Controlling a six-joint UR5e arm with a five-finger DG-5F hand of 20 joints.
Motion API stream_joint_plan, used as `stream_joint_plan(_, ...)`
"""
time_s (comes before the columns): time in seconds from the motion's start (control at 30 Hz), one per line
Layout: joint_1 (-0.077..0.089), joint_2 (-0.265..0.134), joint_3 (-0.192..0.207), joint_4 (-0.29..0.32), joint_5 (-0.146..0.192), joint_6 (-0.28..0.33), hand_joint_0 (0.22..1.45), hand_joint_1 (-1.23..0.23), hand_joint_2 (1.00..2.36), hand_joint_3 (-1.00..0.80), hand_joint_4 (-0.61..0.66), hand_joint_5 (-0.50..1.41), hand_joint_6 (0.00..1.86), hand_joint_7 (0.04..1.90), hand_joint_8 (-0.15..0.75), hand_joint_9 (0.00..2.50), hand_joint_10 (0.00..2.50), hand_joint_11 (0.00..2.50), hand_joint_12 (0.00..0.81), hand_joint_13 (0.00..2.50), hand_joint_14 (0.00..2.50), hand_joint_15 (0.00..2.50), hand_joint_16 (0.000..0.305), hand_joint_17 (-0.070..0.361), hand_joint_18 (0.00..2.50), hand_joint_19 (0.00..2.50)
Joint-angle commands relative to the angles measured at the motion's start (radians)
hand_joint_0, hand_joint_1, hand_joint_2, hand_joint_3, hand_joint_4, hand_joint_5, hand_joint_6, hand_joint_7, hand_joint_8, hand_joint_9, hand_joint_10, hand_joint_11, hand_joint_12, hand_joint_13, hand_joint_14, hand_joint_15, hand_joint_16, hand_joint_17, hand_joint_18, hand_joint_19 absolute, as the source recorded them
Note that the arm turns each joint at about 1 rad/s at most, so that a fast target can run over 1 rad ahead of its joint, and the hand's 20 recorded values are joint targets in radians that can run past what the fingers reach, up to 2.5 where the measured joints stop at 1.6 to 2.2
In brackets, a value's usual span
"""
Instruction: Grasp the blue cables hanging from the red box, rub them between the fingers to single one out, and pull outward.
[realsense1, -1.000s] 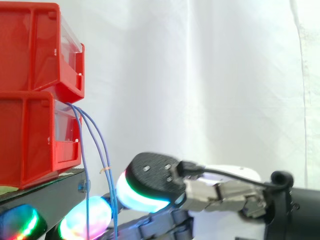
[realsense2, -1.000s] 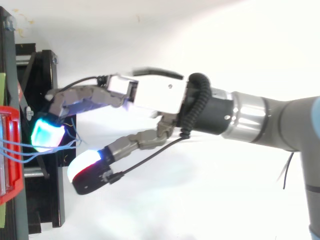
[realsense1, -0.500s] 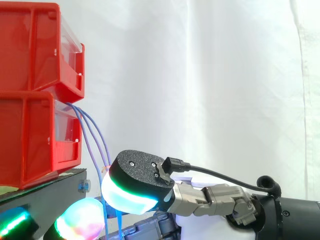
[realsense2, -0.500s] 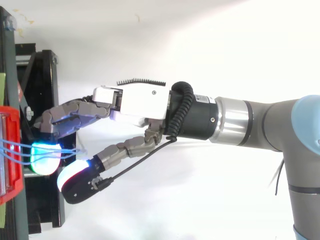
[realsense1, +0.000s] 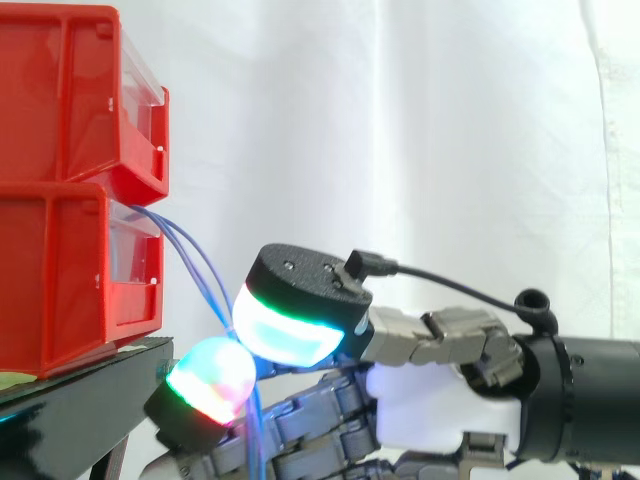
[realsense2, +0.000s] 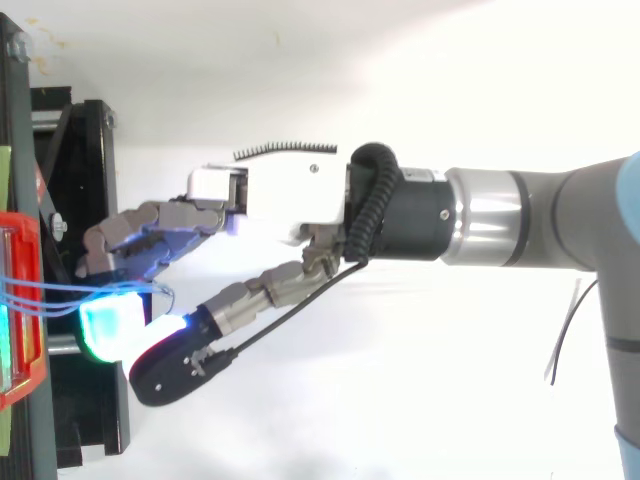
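Side view: blue cables (realsense1: 190, 245) slant down rightward.

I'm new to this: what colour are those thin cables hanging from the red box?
Blue; the cables show best in the side view.

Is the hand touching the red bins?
No, the hand pinches the blue cables out in front of the red bins, with a clear gap between.

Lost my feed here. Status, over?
Hand shut on blue cables, pinched between glowing pads. Cables slant down from lower red bin. Nothing blocking the pull.
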Motion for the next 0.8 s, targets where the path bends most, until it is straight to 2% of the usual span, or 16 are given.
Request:
stream_joint_plan(0.0, -0.017, 0.019, 0.0, -0.054, -0.018, -0.004, 0.57, -0.7, 1.0, -0.43, 0.19, -0.09, 0.57, 1.18, 0.275, 0.68, 0.01, 0.19, 0.374, 0.39, 0.01, 0.23, 0.046, 0.104, 0.31, 0.29)
stream_joint_plan(0.2, -0.032, 0.019, 0.0, -0.065, -0.016, -0.006, 0.55, -0.7, 1.0, -0.47, 0.23, -0.08, 0.5, 1.26, 0.277, 0.68, 0.01, 0.18, 0.38, 0.39, 0.01, 0.24, 0.047, 0.106, 0.31, 0.29)
stream_joint_plan(0.37, -0.037, 0.019, 0.0, -0.065, -0.012, -0.024, 0.54, -0.7, 1.0, -0.48, 0.25, -0.09, 0.5, 1.21, 0.28, 0.67, 0.01, 0.18, 0.383, 0.39, 0.01, 0.24, 0.048, 0.108, 0.31, 0.29)
stream_joint_plan(0.47, -0.038, 0.018, 0.0, -0.063, 0.039, -0.062, 0.54, -0.7, 1.0, -0.48, 0.25, -0.09, 0.5, 1.2, 0.28, 0.68, 0.01, 0.18, 0.383, 0.39, 0.01, 0.24, 0.048, 0.108, 0.31, 0.3)
stream_joint_plan(0.57, -0.035, 0.018, 0.0, -0.065, 0.111, -0.104, 0.54, -0.7, 1.0, -0.48, 0.25, -0.09, 0.5, 1.2, 0.282, 0.68, 0.0, 0.18, 0.385, 0.39, 0.01, 0.25, 0.048, 0.108, 0.31, 0.3)
stream_joint_plan(0.67, -0.032, 0.018, 0.0, -0.063, 0.133, -0.125, 0.53, -0.7, 1.0, -0.49, 0.26, -0.09, 0.5, 1.2, 0.284, 0.68, 0.01, 0.19, 0.386, 0.4, 0.01, 0.24, 0.048, 0.109, 0.32, 0.3)
stream_joint_plan(0.77, -0.029, 0.018, 0.0, -0.063, 0.136, -0.128, 0.53, -0.7, 1.0, -0.49, 0.25, -0.09, 0.5, 1.2, 0.287, 0.68, 0.0, 0.18, 0.387, 0.4, 0.01, 0.25, 0.049, 0.11, 0.32, 0.31)
